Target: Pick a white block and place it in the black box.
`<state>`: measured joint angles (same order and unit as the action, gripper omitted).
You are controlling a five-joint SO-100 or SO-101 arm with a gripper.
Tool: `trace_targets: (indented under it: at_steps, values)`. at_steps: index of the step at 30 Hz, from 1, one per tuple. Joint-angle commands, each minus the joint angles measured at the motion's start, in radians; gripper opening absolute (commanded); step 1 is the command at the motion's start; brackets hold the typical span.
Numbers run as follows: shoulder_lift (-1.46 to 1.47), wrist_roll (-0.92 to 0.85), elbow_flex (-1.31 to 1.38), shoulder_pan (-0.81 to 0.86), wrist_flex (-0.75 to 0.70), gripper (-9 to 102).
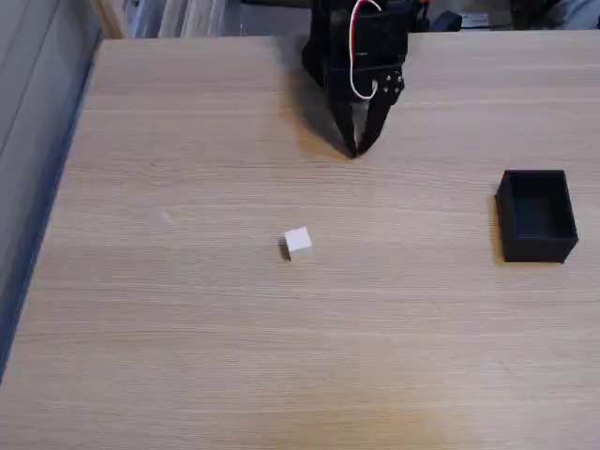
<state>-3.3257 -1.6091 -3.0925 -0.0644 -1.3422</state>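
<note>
1. White block [298,242]: a tiny plain cube lying just left of the frame's centre, alone on bare wood. It sits slightly rotated, so its edges run at an angle to the frame edges. Nothing touches it.
2. Handling, judged from appearance: the block is probably light and rigid, with flat, smooth faces. It is unlikely to deform or break, but its small size and low weight suggest it could slide or tip if one fingertip arrives before the other.
3. Suggested hold: two opposite vertical faces, taken low and near their middles, with the fingers turned to match the cube's rotation. Pinching across the corners would likely squeeze it out sideways.
4. Table [187,375]: a light wood-grain surface covering most of the frame. It offers open room on every side of the block for an approach from above.
5. Black box [537,216]: a matte, thin-walled, lidless square at the right edge, middle height, well apart from the block. Its opening is several times wider than the cube, so release should tolerate some error. Its inside appears empty.
6. Claw [354,150]: at upper centre, pointing down, tips drawn together to a point and holding nothing. It stands well apart from the block, above and to its right in the frame.
</note>
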Motion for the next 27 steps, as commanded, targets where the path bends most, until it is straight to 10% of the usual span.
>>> trace_targets:
  at_steps: [1,27]
  values:
    - [-0.006,-0.009,-0.014,0.003,-0.005,0]
    - [0.287,-0.020,0.265,0.006,-0.003,0]
